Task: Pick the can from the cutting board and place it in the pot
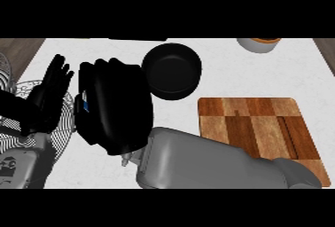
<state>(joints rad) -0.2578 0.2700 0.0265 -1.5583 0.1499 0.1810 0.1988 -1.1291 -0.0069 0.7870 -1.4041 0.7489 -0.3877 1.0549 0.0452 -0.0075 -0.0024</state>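
The wooden cutting board (pixel 258 133) lies at the right with nothing on it. The black pot (pixel 171 71) sits at the back centre of the white counter. My right hand (pixel 114 106) reaches in from the lower right on its grey forearm and hangs just left of the pot. Its fingers are curled round the can (pixel 82 105), of which only a small blue and white sliver shows at the hand's left edge. My left hand (pixel 49 95) rests open at the left, fingers up.
A round wire rack (pixel 62 133) lies under the left hand at the counter's left edge. A pale cup with an orange top (pixel 258 44) stands at the back right. Dark wood shows beyond the counter's corners.
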